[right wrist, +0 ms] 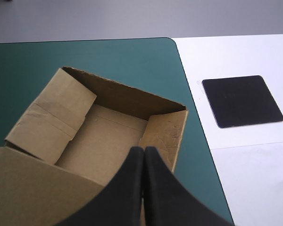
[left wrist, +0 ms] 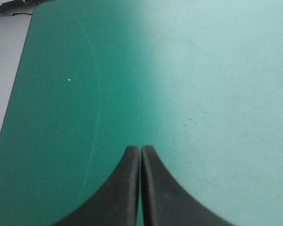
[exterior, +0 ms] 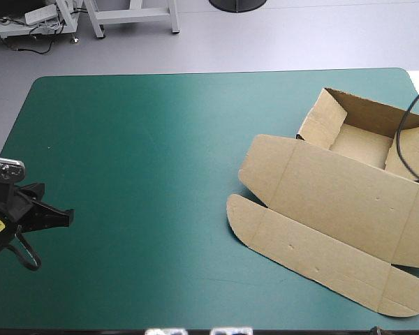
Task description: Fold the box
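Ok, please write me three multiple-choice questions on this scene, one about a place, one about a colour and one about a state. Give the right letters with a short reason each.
1. Where on the teal-green cover does the box lie?
A. toward the right edge
B. toward the left edge
C. under the left arm

2. What colour is the square pad beside the cover?
A. white
B. black
C. red

3. How does the left end effector stand?
A. wide open
B. shut on the box
C. shut, holding nothing

Answers:
1 A: the high view shows the box at the right side.
2 B: the right wrist view shows it black on a white surface.
3 C: its fingers meet in a point over bare cover.
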`<move>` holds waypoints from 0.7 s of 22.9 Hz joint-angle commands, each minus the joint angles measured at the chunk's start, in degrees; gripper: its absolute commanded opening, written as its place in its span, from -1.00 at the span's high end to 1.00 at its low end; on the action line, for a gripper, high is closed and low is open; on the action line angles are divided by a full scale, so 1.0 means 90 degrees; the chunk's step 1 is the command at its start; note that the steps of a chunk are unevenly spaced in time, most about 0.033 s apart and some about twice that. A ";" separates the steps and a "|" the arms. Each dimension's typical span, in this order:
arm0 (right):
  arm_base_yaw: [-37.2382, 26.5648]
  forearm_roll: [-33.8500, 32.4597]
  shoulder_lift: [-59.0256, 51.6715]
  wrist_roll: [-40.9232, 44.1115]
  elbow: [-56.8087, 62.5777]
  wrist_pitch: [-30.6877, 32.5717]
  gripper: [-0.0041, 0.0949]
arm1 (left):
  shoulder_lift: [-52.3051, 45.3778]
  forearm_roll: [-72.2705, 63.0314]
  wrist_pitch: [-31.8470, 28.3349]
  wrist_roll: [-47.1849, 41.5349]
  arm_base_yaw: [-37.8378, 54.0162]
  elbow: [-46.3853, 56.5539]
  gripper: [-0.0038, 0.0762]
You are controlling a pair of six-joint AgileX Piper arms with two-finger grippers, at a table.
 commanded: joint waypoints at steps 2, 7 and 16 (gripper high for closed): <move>-0.0039 0.0162 -0.1644 -0.0114 0.1241 -0.0838 0.97 | -0.0607 -0.0257 -0.0440 -0.0059 -0.0016 -0.0217 0.92; -0.0039 0.0150 -0.3619 -0.0103 0.3401 -0.1489 0.97 | -0.1293 -0.0455 -0.0337 -0.0059 -0.0016 0.0010 0.92; -0.0039 0.0335 -0.6046 0.0019 0.5904 -0.1928 0.97 | -0.2562 -0.0858 -0.0458 -0.0011 -0.0091 0.1404 0.92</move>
